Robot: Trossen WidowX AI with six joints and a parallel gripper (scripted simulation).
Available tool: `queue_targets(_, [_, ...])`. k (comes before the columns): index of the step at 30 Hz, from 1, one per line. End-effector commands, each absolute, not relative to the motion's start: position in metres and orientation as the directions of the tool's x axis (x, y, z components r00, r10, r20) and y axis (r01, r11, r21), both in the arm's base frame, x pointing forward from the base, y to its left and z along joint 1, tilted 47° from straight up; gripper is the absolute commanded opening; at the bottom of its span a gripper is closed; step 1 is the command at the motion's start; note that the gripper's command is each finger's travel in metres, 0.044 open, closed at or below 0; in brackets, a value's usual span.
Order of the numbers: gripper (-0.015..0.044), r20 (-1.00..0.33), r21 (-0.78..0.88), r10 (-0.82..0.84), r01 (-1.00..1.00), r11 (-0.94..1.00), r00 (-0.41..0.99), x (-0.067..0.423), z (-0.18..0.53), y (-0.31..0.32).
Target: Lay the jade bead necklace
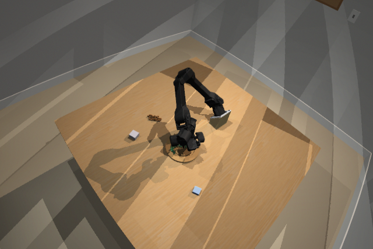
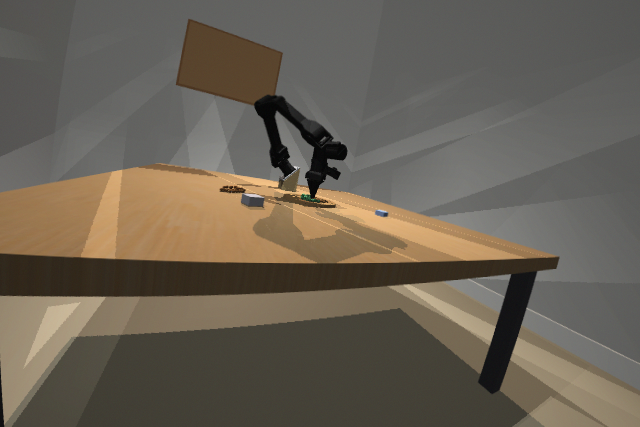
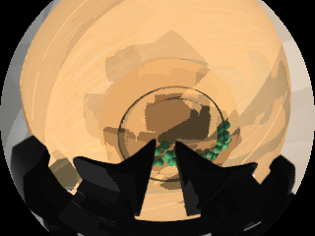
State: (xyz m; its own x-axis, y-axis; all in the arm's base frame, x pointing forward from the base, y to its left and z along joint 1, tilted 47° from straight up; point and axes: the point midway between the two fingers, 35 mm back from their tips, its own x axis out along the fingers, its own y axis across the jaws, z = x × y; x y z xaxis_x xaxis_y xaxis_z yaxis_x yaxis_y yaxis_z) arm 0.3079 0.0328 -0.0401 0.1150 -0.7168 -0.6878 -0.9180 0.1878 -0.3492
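Observation:
The jade bead necklace (image 1: 172, 150) (image 2: 305, 197) (image 3: 224, 136) lies bunched on the round bead board (image 1: 183, 161) (image 2: 327, 204) (image 3: 110, 115). In the wrist view its beads run along the lower right of the board's ring-shaped groove, some near the groove line and some inside the ring. My gripper (image 2: 313, 197) (image 3: 165, 144) points down low over the board, partly open with a narrow gap between the fingertips. Green beads show in and behind this gap, not gripped. The right finger hides part of the necklace. In the top view the arm hides the fingertips.
A brown bead string (image 1: 154, 118) (image 2: 232, 188) and a whitish block (image 1: 134, 134) (image 2: 252, 200) lie to one side of the board. A blue block (image 1: 197, 190) (image 2: 381, 213) lies on the other side. The arm's base plate (image 1: 220, 120) (image 2: 289, 182) stands behind the board.

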Motion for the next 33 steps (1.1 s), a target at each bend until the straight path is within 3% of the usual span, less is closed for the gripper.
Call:
queue_targets(1, [0.0087, -0.688, -0.350, -0.717, -0.918, 0.188, 0.115, 0.3081, -0.0400, 0.0330])
queue_targets(14, [0.0000, -0.688, -0.350, -0.717, -0.918, 0.188, 0.115, 0.3081, -0.0400, 0.0330])
queue_targets(33, [0.0000, -0.683, -0.345, -0.721, -0.921, 0.180, 0.115, 0.3053, -0.0322, 0.0405])
